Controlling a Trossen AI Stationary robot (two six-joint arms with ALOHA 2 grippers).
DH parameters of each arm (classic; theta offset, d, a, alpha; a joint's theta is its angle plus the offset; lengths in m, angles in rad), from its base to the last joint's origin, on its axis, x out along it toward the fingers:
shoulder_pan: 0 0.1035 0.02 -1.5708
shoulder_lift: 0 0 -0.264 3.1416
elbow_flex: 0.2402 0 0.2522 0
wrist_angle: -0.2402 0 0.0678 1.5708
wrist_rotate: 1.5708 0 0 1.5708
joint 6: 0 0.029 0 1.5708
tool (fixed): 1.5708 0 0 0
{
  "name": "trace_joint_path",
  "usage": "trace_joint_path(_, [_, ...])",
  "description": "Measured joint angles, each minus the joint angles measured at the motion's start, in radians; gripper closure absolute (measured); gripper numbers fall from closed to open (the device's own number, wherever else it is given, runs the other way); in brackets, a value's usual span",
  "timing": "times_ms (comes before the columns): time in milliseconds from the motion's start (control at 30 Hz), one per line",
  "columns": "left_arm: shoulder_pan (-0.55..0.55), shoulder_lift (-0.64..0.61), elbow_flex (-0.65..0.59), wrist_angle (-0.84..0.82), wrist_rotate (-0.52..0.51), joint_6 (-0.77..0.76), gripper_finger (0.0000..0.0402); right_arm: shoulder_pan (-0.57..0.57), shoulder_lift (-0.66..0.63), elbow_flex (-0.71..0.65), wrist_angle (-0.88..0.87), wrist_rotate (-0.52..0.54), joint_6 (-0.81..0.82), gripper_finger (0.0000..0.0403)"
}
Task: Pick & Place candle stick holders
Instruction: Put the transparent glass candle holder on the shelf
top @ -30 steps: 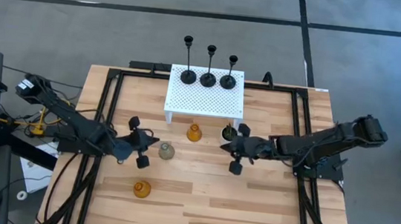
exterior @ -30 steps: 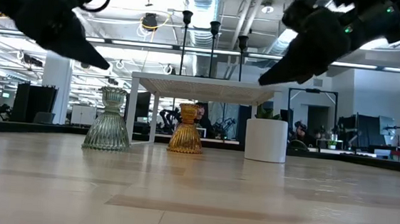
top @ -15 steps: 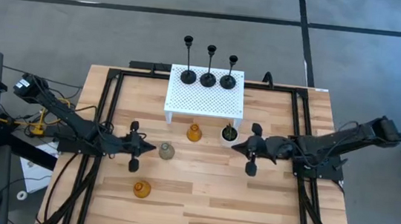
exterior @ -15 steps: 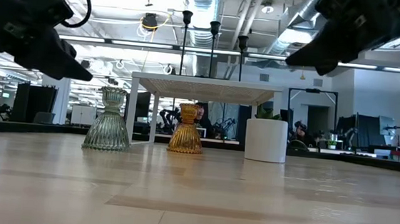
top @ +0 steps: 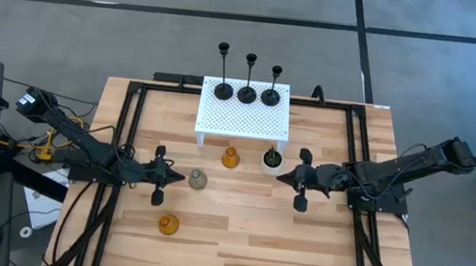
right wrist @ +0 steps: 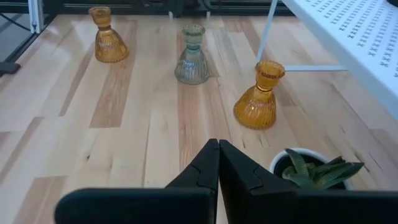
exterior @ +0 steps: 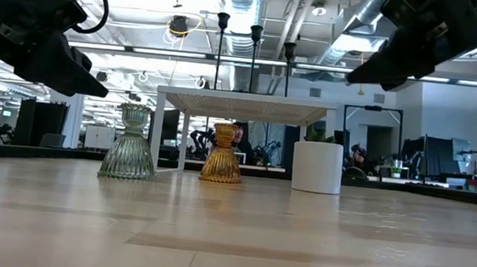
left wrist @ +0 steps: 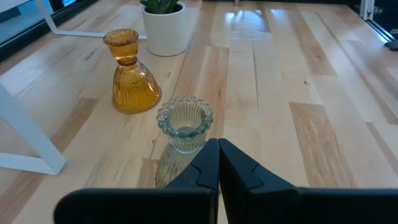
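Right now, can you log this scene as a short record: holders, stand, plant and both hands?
black holders: three, upright on white stand
grey glass holder: on table, beside left hand
amber holders: one before the stand, one nearer the front edge
plant pot: beside right hand
hands: both shut, empty

I see bright, even overhead light. Ceiling lamps (exterior: 179,26) glare; the table (top: 236,239) shows only soft shadows.
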Motion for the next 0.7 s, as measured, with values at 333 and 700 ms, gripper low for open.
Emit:
trace_joint_path(333, [0.000, 0.000, 0.000, 0.000, -0.002, 0.000, 0.0399, 0.000, -0.003, 0.000, -0.007, 0.000, 0.008, 0.0403])
trace_joint_path(700, [0.000, 0.000, 0.000, 0.000, -0.002, 0.000, 0.0399, -0.008, -0.035, 0.000, -0.008, 0.003, -0.019, 0.0403])
